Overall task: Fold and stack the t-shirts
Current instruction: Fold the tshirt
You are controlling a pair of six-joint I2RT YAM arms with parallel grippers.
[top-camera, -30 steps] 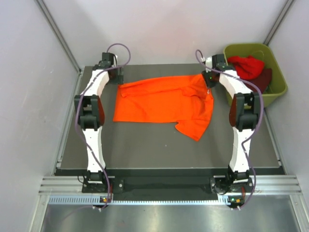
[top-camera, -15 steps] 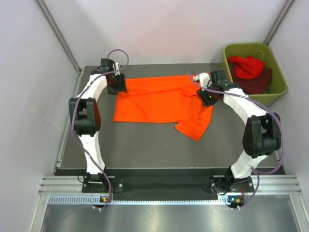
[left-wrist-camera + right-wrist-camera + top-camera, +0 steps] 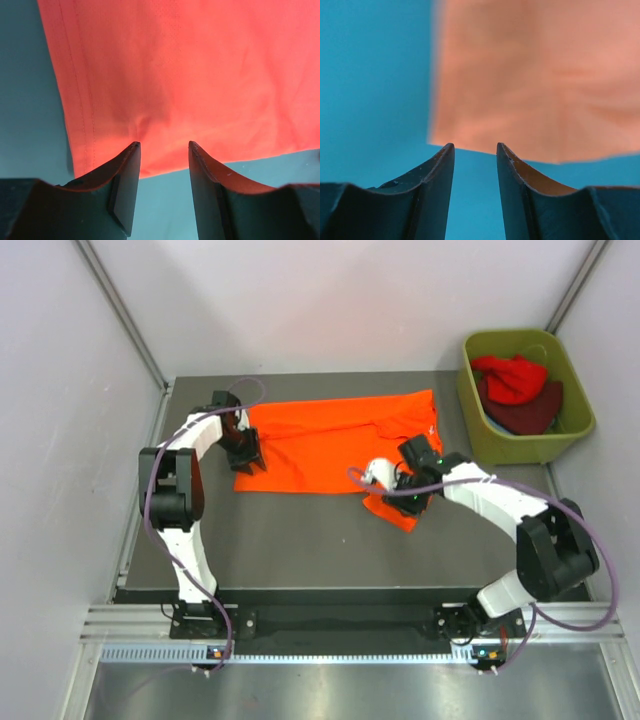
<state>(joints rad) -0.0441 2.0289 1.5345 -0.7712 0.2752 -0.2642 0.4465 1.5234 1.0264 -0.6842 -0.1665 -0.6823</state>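
Observation:
A bright orange t-shirt (image 3: 330,445) lies spread on the dark table (image 3: 300,540), with one flap reaching toward the near right. My left gripper (image 3: 249,460) is open and empty, low over the shirt's near left corner. In the left wrist view the gripper (image 3: 164,147) points at the shirt's (image 3: 190,75) near edge, with the stitched hem to the left. My right gripper (image 3: 400,497) is open and empty at the near right flap. In the right wrist view the gripper (image 3: 475,147) faces the blurred cloth edge (image 3: 540,80).
An olive-green tub (image 3: 563,436) stands on the table's far right corner and holds a red t-shirt (image 3: 512,375) and a dark maroon one (image 3: 530,415). Grey walls close in the left, back and right sides.
Both grippers have moved from the shirt's far corners toward its near edge. The shirt's far right corner now lies flat, and the right arm has stretched inward over the table.

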